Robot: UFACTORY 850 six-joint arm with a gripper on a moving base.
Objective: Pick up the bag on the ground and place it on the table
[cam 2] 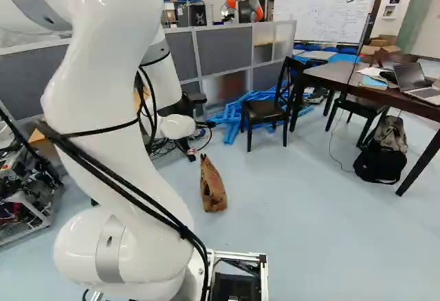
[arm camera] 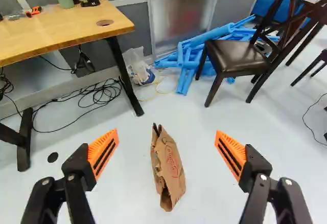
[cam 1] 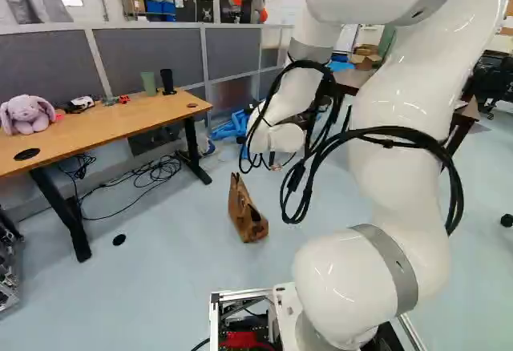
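Gripper (arm camera: 167, 132) spread apart, I judge grasp, lift and placing all to do, the bag (arm camera: 172, 168) sitting ungripped on the floor (arm camera: 207, 193) off the wooden table's (arm camera: 66, 29) corner.

Open room above and all round bag (arm camera: 171, 168); table leg (arm camera: 124, 78), dark chair (arm camera: 236, 55) well apart from it.

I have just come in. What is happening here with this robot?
The white arm is holding nothing: its gripper is open, pointing towards a brown paper bag on the floor. The bag is not yet picked up. A light wooden table and a dark table stand nearby; I cannot tell which one it should go on.
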